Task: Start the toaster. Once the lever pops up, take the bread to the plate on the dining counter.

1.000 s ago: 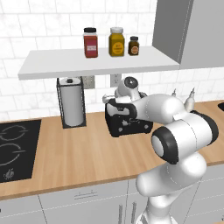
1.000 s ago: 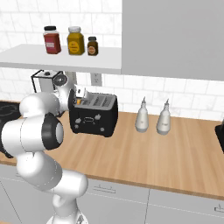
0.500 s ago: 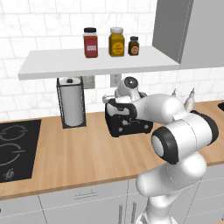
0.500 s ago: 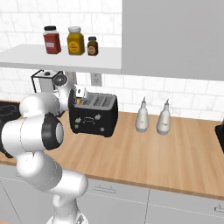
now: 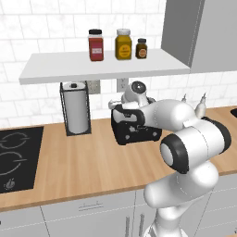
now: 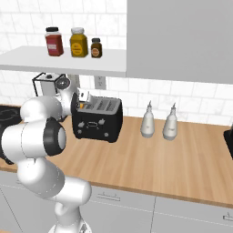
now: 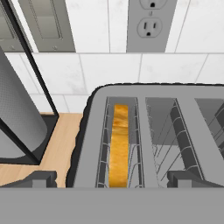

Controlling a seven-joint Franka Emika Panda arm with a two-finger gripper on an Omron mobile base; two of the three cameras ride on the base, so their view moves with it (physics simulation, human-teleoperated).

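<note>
The black toaster (image 5: 136, 130) (image 6: 98, 119) (image 7: 153, 131) stands on the wood worktop by the tiled wall. The bread (image 7: 119, 144), a tan slice with golden crust, sits down in its left slot in the hand view; the other slots in view hold nothing. My gripper (image 7: 113, 180) hovers just above the toaster's top, at its paper-towel end (image 5: 126, 109) (image 6: 83, 101). It is open, its fingertips (image 7: 40, 178) wide apart with the bread's slot between them, gripping nothing. The plate and the dining counter are out of view.
A paper towel roll in a black wire holder (image 5: 76, 111) (image 7: 17, 122) stands close beside the toaster. Two white bottles (image 6: 148, 122) (image 6: 170, 125) stand on its other side. A shelf with three jars (image 5: 115, 44) hangs overhead; a cooktop (image 5: 14, 157) lies further along.
</note>
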